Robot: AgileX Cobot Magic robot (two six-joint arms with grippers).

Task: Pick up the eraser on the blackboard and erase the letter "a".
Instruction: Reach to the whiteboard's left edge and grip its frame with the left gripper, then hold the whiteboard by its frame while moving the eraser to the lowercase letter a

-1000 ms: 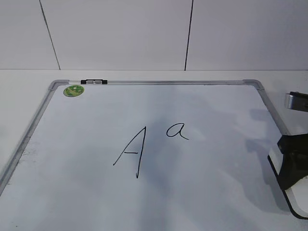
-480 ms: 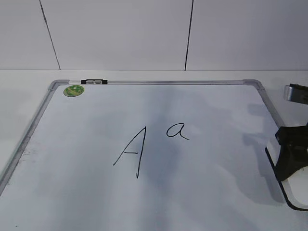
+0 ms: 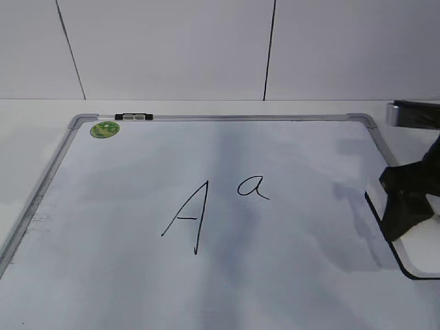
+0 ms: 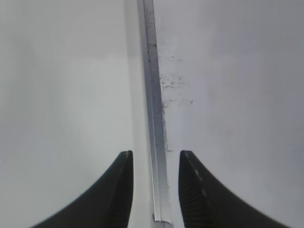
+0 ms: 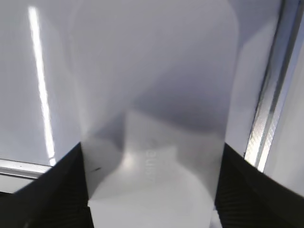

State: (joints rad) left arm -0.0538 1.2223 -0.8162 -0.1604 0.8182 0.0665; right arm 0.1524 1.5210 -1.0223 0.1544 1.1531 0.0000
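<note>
White bench and panelled wall, a lettered whiteboard on the bench, white eraser in the right gripper.
Bench is plain white, bare strip visible along far side and at left. Wall behind is white, split by two thin dark seams, one slanted at left, one near upright right of centre. Left wrist view shows the whiteboard's metal frame edge, white surface on either side.

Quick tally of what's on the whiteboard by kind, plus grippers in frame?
Handwritten black marker letters: 2 (capital "A", small "a")
Round green sticker: 1
White plastic eraser: 1
Black clip on the top frame: 1
Grippers: 2 (left, right)
Total: 7
</note>
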